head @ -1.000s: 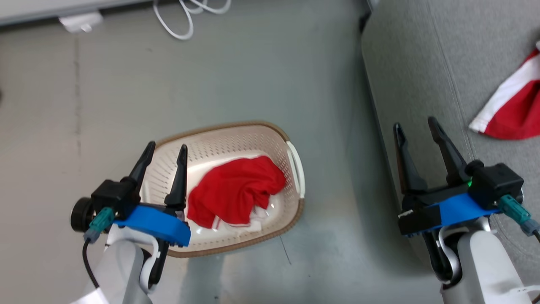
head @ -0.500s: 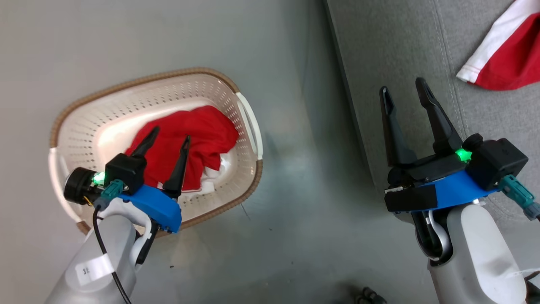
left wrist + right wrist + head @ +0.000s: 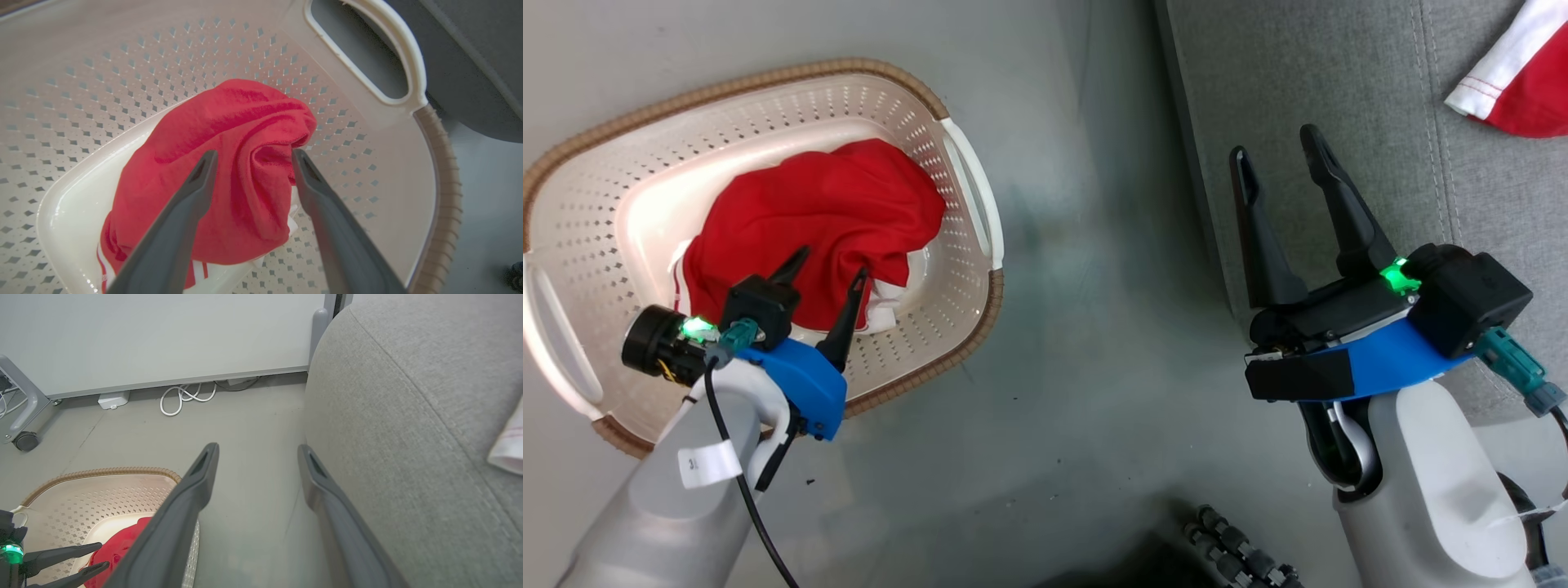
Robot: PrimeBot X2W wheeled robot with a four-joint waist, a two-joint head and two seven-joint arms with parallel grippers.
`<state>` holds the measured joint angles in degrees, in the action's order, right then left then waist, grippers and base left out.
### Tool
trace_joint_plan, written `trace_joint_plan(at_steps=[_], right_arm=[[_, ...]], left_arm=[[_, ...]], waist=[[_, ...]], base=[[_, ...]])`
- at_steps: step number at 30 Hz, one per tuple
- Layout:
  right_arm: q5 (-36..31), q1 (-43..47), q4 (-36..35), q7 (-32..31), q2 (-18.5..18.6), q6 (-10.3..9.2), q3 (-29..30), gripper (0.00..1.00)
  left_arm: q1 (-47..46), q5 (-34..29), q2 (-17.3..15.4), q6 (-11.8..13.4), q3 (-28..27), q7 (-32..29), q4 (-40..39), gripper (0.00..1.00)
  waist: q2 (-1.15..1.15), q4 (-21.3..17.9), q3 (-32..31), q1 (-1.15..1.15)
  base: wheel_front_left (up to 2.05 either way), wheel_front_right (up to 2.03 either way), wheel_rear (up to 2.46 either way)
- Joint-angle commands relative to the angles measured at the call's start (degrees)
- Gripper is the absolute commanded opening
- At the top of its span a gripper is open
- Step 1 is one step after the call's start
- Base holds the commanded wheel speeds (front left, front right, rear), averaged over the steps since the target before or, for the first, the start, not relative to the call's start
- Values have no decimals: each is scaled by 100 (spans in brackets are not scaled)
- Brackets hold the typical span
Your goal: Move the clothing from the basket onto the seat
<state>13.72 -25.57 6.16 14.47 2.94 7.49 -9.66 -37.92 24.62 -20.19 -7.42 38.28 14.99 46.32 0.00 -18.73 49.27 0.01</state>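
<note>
A crumpled red garment (image 3: 809, 216) lies heaped in the bottom of the basket (image 3: 915, 122). It is bright red with deep folds, and white trim and thin white stripes peep out at its five and eight o'clock edges in the head view. In the left wrist view the cloth bunches into a rounded ridge, and a bare patch of glossy cream bottom shows at the heap's nine o'clock. The basket is perforated cream with a brown woven-look rim and stands on the grey floor (image 3: 1078, 327) at ten o'clock of the head view. The left gripper (image 3: 830, 263) hangs over the garment's six o'clock edge, its fingers spread to either side of the ridge; whether the tips touch the cloth cannot be told. A second garment (image 3: 1515, 86), red with a white hem, lies on the light grey seat (image 3: 1323, 82) at two o'clock. The right gripper (image 3: 1275, 143) is at three o'clock by the seat's edge, fingers wide apart and empty. In the right wrist view a white cable (image 3: 184, 398) lies coiled on the floor at eleven o'clock.
</note>
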Motion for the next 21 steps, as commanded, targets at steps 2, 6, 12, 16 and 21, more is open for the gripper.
trace_joint_plan(at_steps=[2, 6, 12, 16, 21], right_arm=[[65, -105, -25, 49, -9, 1, -53, 100], [133, -169, -89, 60, -10, 1, -166, 100], [262, -185, -188, 72, -9, 1, -261, 100], [374, -206, -242, 76, -9, 1, -287, 100], [428, -114, -302, 76, -9, 1, -249, 100]], left_arm=[[-216, 57, -55, -8, 101, 9, 161, 100], [-480, 126, -86, -8, 199, -14, 486, 100], [-820, 156, -94, 2, 190, -35, 854, 100], [-981, 186, -53, -2, 260, -57, 1042, 100], [-1139, 190, 34, -4, 348, -72, 1282, 100]], waist=[[0, -52, 115, -1], [0, -132, 276, -1], [0, -252, 525, -1], [0, -329, 632, -1], [0, -325, 679, -1]], base=[[0, 0, 0], [0, 0, 0], [0, 0, 0], [0, 0, 0], [0, 0, 0]])
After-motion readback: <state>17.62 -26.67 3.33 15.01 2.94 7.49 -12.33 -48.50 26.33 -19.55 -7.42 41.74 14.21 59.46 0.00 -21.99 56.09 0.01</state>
